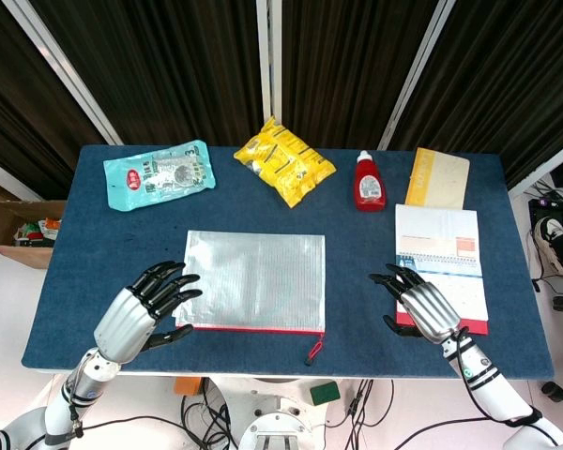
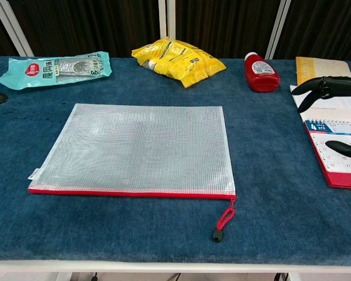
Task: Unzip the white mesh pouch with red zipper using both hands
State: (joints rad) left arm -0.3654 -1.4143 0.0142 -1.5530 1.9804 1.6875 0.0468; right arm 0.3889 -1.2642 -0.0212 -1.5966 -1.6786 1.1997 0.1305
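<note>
inventory, by count: one white mesh pouch (image 1: 255, 280) with red zipper at frame centre; one teal snack packet (image 1: 159, 174) upper left; one yellow snack bag (image 1: 283, 159) top centre; one red bottle (image 1: 369, 182) right of it; one yellow booklet (image 1: 437, 177) upper right; one calendar (image 1: 441, 262) at right; two hands, left hand (image 1: 143, 311), right hand (image 1: 420, 302).

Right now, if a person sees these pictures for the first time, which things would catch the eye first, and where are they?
First is the white mesh pouch, flat in the middle of the blue table, with its red zipper along the near edge and the pull cord hanging at the right end. Next are the two black-and-silver hands: the left hand and the right hand hover open on either side of it. The yellow snack bag stands out at the far edge.
</note>
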